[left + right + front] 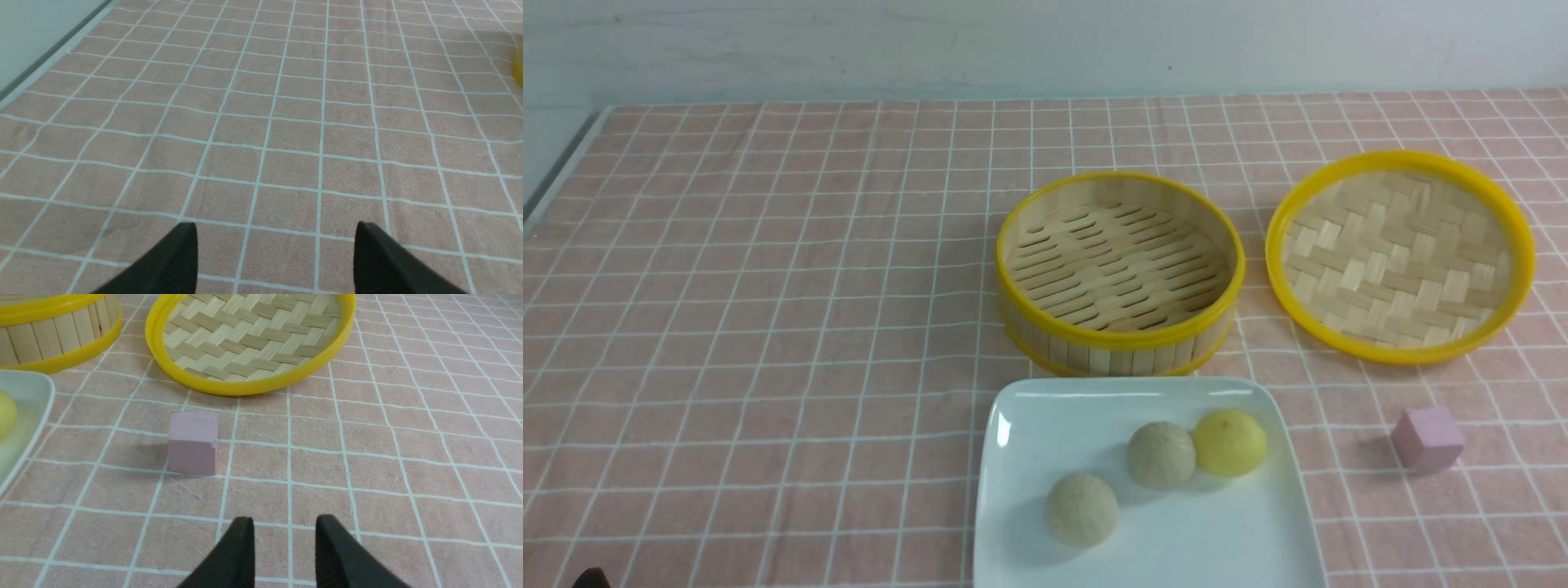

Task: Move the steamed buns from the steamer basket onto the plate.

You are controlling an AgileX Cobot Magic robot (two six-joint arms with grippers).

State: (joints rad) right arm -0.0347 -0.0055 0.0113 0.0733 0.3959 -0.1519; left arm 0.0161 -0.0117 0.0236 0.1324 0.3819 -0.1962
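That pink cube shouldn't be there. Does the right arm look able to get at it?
Probably yes. The pink cube sits alone on the cloth, apart from the plate and lid, and the right gripper is empty with nothing between.

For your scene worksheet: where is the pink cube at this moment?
In the front view the pink cube sits on the checked cloth at the robot's right, apart from the plate and nearer the robot than the woven lid.
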